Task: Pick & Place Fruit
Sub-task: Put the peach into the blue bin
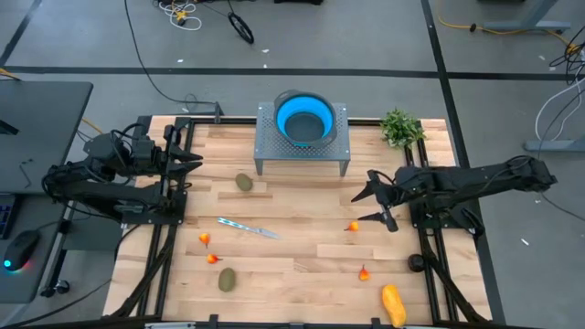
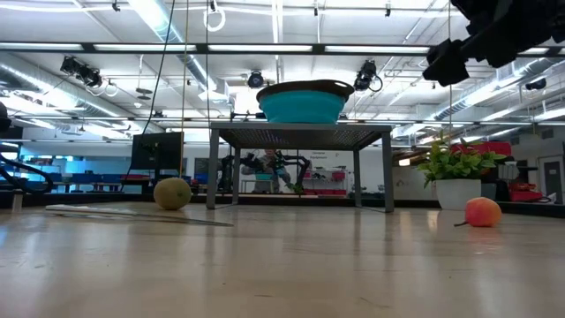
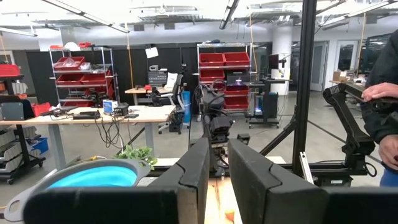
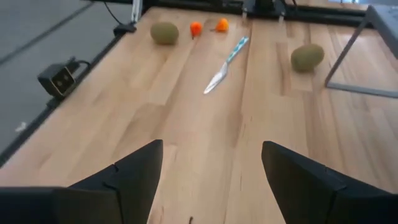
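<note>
The right tool [image 1: 382,206] hangs wide open and empty above the tabletop [image 1: 302,260], a small red-orange fruit [image 1: 353,226] just beside its tips, toward the left arm. It is roundish, with no clear long axis. The left tool [image 1: 194,169], narrow, waits far off.

A lab: red parts bins [image 3: 231,59] on shelving, cluttered workbenches [image 3: 118,114].

Bare wood ahead of right hand [image 1: 377,206], knife [image 1: 248,228] mid-table, stand [image 1: 303,155] blocking the back
</note>
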Available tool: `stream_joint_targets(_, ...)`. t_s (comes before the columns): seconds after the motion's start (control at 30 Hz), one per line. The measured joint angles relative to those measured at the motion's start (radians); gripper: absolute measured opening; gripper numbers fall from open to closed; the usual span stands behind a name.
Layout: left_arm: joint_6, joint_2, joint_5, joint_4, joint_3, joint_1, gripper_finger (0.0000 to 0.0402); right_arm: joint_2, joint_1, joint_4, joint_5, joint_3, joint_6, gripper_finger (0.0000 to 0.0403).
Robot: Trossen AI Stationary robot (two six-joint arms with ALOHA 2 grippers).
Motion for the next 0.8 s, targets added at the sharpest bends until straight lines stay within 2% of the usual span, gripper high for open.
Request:
stream_joint_targets(0.27, 0.0, 0.0, 0.0, 0.0, 0.0, 0.0, 0.0067, 0.02, 0.075, -0.032, 0.054, 0.001, 0.002, 0.0284)
stream_joint_targets(0.47, 0.0, 0.0, 0.0, 0.0, 0.0, 0.0, 0.0068, 0.048, 0.095, -0.157, 0.116, 0.051, -0.007, 0.0284)
stream_joint_targets(0.8, 0.0, 0.0, 0.0, 0.0, 0.0, 0.0, 0.0068, 0.121, 0.095, -0.174, 0.118, 0.053, -0.021, 0.0284)
